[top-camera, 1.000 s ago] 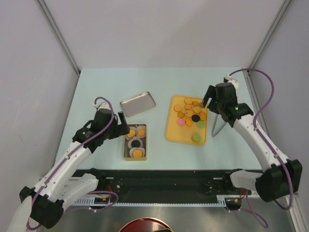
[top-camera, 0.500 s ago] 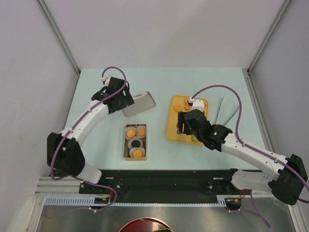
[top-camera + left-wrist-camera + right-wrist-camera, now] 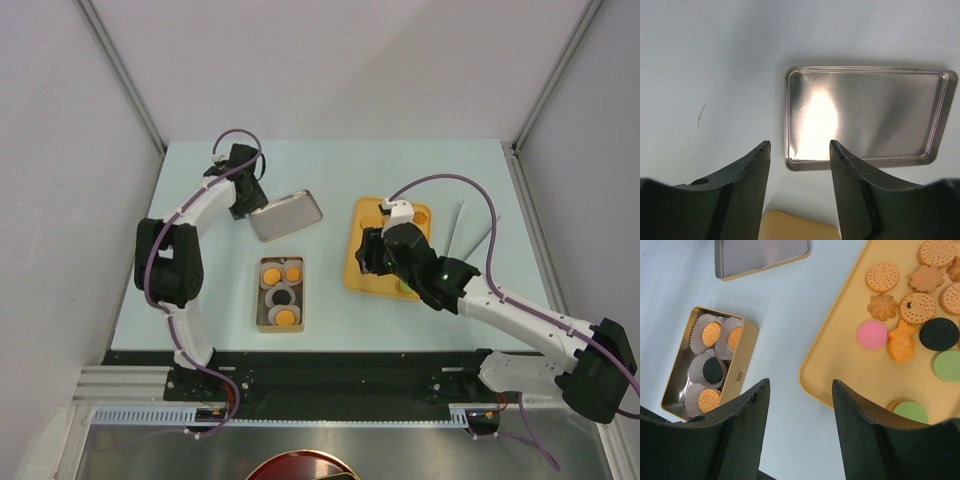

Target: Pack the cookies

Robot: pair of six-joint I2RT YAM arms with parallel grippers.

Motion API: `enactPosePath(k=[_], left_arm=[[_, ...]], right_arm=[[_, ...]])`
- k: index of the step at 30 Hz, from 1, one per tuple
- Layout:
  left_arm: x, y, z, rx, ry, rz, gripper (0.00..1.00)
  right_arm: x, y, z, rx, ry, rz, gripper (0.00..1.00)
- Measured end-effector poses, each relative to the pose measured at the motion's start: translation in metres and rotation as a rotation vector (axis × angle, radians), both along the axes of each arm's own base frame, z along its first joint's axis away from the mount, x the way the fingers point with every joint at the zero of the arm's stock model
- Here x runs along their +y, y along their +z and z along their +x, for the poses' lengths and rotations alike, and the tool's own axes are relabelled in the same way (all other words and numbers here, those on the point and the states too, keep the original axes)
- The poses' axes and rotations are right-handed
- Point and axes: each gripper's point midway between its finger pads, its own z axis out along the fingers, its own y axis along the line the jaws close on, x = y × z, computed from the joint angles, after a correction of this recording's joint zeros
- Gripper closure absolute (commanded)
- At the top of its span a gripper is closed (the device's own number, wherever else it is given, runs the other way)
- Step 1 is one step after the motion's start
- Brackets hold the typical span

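Left jaws partly apart, empty, above pale blue worktop (image 3: 705, 60); shiny silver rectangular metal lid (image 3: 865, 117) at 1 o'clock. Right jaws partly apart, empty. Small round cookies (image 3: 882, 276), mostly orange-brown, on yellow-orange rectangular tray (image 3: 840, 365) at 2 o'clock; four more in gold rectangular tin (image 3: 740, 372) at 10 o'clock.

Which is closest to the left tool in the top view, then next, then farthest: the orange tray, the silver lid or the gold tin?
1. Silver lid, right beside the left tool.
2. Gold tin, lower down, toward the arm bases.
3. Orange tray, over on the right side.
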Motion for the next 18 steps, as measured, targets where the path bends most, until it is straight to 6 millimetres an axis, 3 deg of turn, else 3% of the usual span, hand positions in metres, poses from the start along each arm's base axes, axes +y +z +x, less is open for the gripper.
enactPosePath(k=[5,8,12,18], left_arm=[[-0.002,-0.008,0.009,0.0,-0.003,-0.001,0.46],[-0.003,-0.025,0.01,0.029,-0.009,0.006,0.48],[-0.005,-0.047,0.009,0.072,-0.018,0.001,0.49],[-0.007,-0.061,0.001,0.102,-0.025,-0.008,0.53]], right_arm=[[0.002,-0.008,0.001,0.022,0.013,-0.01,0.42],[0.002,-0.011,0.002,0.032,0.015,-0.013,0.42],[-0.001,-0.012,0.004,0.037,0.007,-0.013,0.42],[-0.005,-0.013,0.007,0.04,-0.006,-0.014,0.42]])
